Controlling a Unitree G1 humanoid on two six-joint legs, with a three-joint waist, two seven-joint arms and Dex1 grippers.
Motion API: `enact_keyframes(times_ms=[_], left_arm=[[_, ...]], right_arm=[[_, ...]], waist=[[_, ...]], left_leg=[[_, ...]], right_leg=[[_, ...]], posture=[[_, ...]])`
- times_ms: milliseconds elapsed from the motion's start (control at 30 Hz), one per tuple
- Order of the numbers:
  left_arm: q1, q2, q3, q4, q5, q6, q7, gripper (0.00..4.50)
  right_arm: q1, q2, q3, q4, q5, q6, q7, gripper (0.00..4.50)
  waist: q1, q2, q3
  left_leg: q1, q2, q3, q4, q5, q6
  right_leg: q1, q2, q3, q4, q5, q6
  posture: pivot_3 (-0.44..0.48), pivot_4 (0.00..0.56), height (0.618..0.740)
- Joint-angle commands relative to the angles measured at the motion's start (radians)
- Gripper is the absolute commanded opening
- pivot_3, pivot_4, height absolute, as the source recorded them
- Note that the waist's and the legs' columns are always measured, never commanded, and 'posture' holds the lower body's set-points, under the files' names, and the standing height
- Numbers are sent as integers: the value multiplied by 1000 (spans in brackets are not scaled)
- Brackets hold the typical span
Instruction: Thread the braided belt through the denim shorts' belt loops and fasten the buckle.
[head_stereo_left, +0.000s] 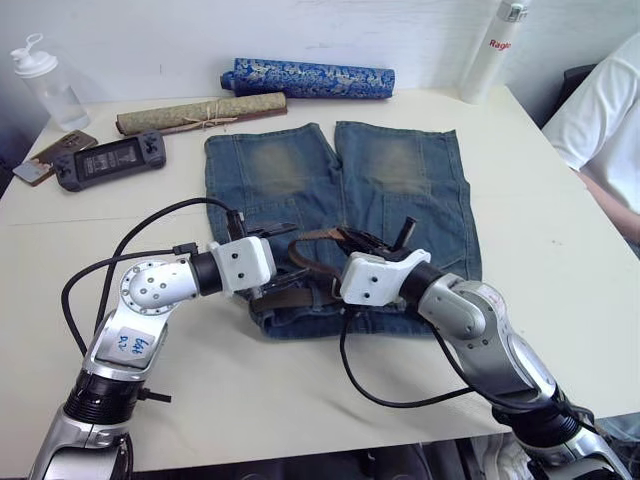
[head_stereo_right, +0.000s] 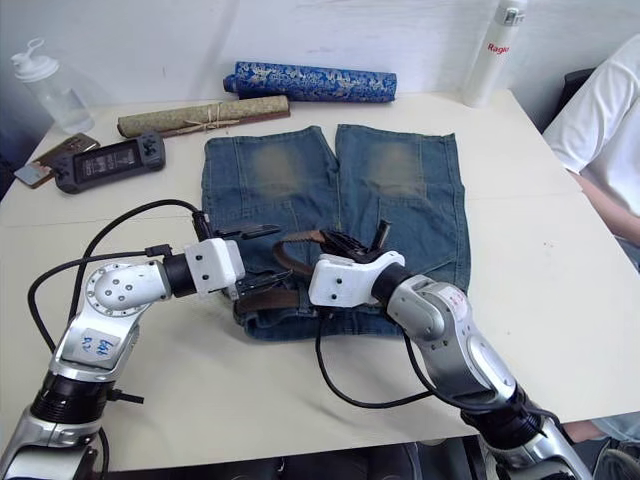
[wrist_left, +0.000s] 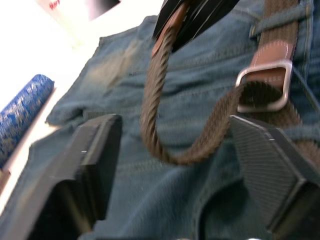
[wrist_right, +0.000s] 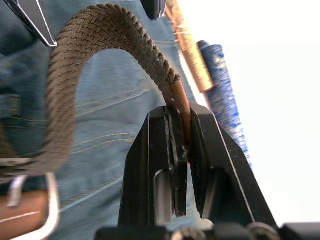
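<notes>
right gripper (wrist_right: 182, 135) clamped on the tan tip of the braided belt (wrist_right: 95, 45), tip lifted clear of the denim; strap arching from the pinch down to the buckle (wrist_left: 264, 86), already passed through the frame. left gripper (wrist_left: 170, 160) spread wide and holding nothing, one finger on each side of the sagging loop of strap, not touching it. in the head view, belt lying along the waistband of the denim shorts (head_stereo_left: 400, 180), long axis roughly 9-to-3 o'clock, with the free loop rising toward 12 o'clock between the two grippers. one of the belt loops (wrist_left: 277, 15) seen crossing the strap just beyond the buckle. judged step: drawing the tip through the buckle to cinch it; right gripper nearer the tip, left open around the loop and placed to take the strap. shorts spread flat at the middle of the pale counter (head_stereo_left: 560, 250), waistband toward 6 o'clock, legs toward 12. rolled mat (head_stereo_left: 200, 112) and blue patterned roll (head_stereo_left: 310, 78) at 12 o'clock beyond the legs, handheld console (head_stereo_left: 108, 160) at 10, clear bottle (head_stereo_left: 45, 85) at 11, white bottle (head_stereo_left: 492, 50) at 1. person's white sleeve (head_stereo_left: 605, 110) at 2 o'clock past the counter edge.
</notes>
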Motion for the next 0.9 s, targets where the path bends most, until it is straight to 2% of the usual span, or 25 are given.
enact_keyframes(times_ms=[33,200,433,533,633,733,767,867,900], left_arm=[[-10,-12,-9,-59,38,20,42,3700],[-13,-19,-15,-78,100,34,89,3700],[-8,-12,-23,-67,131,33,88,3700],[0,-14,-20,-66,126,36,83,2848],[12,-12,-18,-83,117,43,74,1394],[20,-12,-14,-89,117,51,75,190],[22,-12,-12,-88,120,55,77,64],[19,-15,-9,-80,125,57,89,64],[20,-16,-8,-80,126,57,92,64]], right_arm=[[-20,14,15,-6,-57,-67,-25,0],[-20,36,12,18,-87,-106,-26,0],[-15,61,1,30,-88,-128,-17,0],[-15,66,-3,32,-88,-131,-15,0],[-11,69,-9,29,-87,-125,-16,0],[-7,72,-13,27,-85,-120,-15,0],[-6,72,-14,27,-85,-120,-14,0],[-1,76,-15,21,-77,-117,-9,0],[2,77,-16,18,-74,-115,-8,0]], waist=[[-2,0,0],[-1,0,0],[-2,0,0],[-1,0,0],[-2,0,0],[-1,0,0],[-2,0,0],[-2,0,0],[-2,0,0]], left_leg=[[0,0,0,0,0,0],[0,0,0,0,0,0],[-1,0,0,0,0,0],[-1,0,0,0,0,0],[-1,0,0,0,0,0],[-2,0,0,1,0,0],[-2,0,0,1,0,0],[-7,0,0,3,0,0],[-13,0,-1,7,0,0]], right_leg=[[0,0,0,0,0,0],[-1,0,0,1,0,0],[-1,0,0,2,0,0],[-2,0,0,3,0,0],[-2,0,0,4,0,0],[-3,0,0,6,0,-1],[-3,0,1,7,0,-1],[-8,0,1,9,0,-1],[-13,0,1,12,0,-1]], posture=[[0,150,645],[0,150,645],[0,150,645],[0,150,645],[0,150,645],[0,150,645],[0,150,645],[0,150,645],[0,150,645]])
